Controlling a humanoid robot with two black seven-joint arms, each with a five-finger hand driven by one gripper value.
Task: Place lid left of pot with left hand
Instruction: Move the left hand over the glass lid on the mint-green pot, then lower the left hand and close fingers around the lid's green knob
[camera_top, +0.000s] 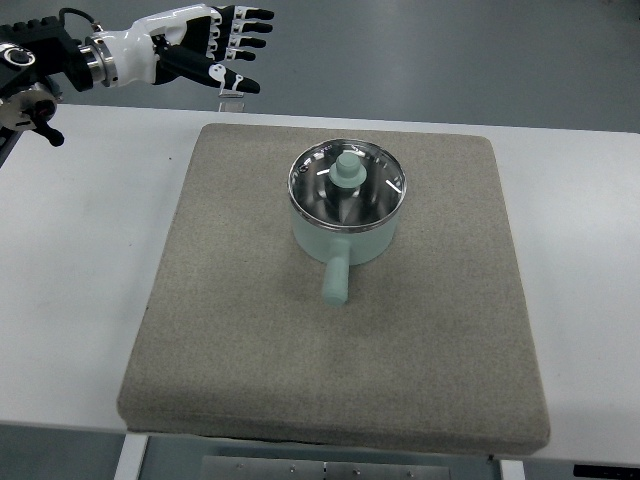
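The near edge of a thick, square, grey-brown felt mat (330, 380) lay closest to the camera, its front corners rounded and reaching the front edge of the white table (70, 290) that carried it. The mat covered most of the middle of the tabletop, leaving bare white surface to either side.

On the far half of the mat stood a small, pale mint-green pot (345, 232) with a short stubby handle of the same colour pointing toward the camera. A round glass lid with a shiny metal rim and a mint-green knob (347, 176) sat squarely on the pot, closing it; the knob stood at the centre, and the polished inside of the pot showed through the glass.

The left hand (205, 45), black-fingered with a white shell over its back, came in from the upper left corner on a white and black forearm. It hovered beyond the far left corner of the mat, over the table's back edge, well apart from the pot and lid. Its fingers were stretched out straight and slightly spread, the thumb angled below them, gripping nothing.
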